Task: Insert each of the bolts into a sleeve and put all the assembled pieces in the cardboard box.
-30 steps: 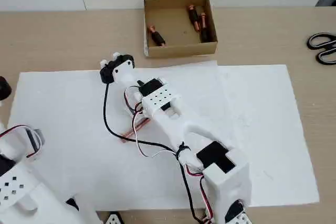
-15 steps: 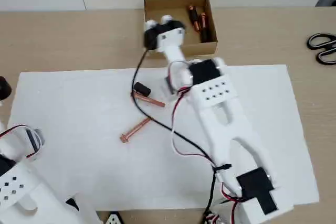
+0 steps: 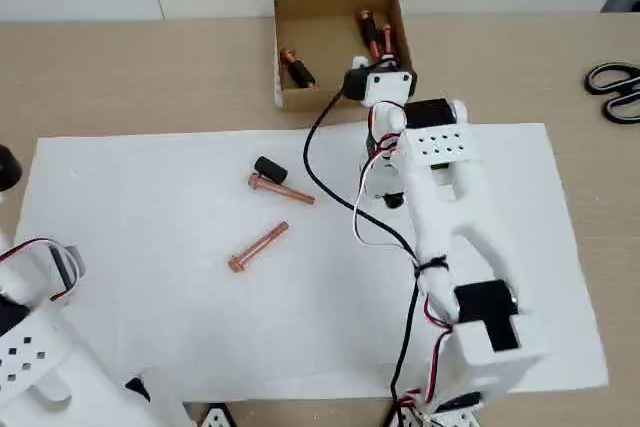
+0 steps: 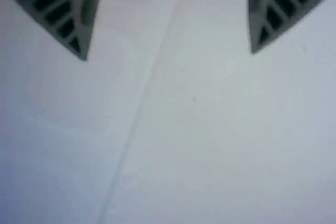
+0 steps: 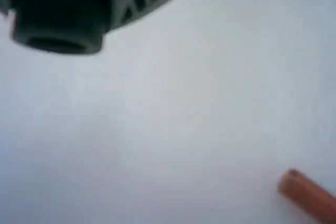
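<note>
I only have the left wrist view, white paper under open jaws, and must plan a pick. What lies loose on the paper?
Observer: Two bare bolts lie on the paper: the far bolt, nearer the cardboard box, and the near bolt, nearer the arms.
Operator: Any free sleeve?
Observer: One black sleeve, right beside the far bolt's head.
Operator: How full is the box?
Observer: It holds three assembled pieces: the left piece, the middle piece and the right piece.
</note>
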Controlling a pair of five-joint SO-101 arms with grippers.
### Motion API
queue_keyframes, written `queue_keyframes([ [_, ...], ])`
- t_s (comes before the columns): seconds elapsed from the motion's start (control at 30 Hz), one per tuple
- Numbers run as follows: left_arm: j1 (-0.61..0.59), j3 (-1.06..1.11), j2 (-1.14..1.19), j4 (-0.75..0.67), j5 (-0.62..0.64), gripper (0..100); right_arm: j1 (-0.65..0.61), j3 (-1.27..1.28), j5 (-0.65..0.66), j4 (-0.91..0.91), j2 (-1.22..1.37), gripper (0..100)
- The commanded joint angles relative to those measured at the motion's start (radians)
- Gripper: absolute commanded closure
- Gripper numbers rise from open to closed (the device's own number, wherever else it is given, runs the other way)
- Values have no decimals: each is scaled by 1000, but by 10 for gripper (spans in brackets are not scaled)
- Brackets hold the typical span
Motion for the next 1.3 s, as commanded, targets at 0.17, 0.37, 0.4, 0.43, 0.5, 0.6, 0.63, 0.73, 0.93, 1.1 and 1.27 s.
queue_keyframes([
  [0.17, 2, -5, -5, 3, -3, 811, -1, -28, -6, -50, 105, 935],
  [0.37, 2, -5, -9, 3, -3, 811, -5, -29, -5, -50, 119, 894],
  [0.4, 2, -5, -9, 3, -3, 811, -5, -29, -3, -50, 119, 894],
  [0.43, 2, -5, -9, 3, -3, 811, -5, -29, -3, -50, 119, 894],
  [0.5, 2, -5, -9, 3, -2, 811, -5, -29, -3, -50, 120, 894],
  [0.6, 2, -5, -11, 3, 0, 811, -5, -28, -3, -45, 120, 866],
  [0.63, 2, -5, -11, 3, 0, 811, -5, -28, -3, -44, 120, 852],
  [0.73, 2, -4, -11, 3, 0, 811, -5, -28, -3, -44, 120, 840],
  [0.93, 2, -2, -11, 6, 0, 811, -19, -26, -3, -44, 122, 841],
  [1.1, 2, -2, -11, 6, 0, 811, -41, -26, -3, -48, 183, 841],
  [1.27, 2, -1, -11, 6, 0, 811, -35, -32, -3, -50, 246, 841],
])
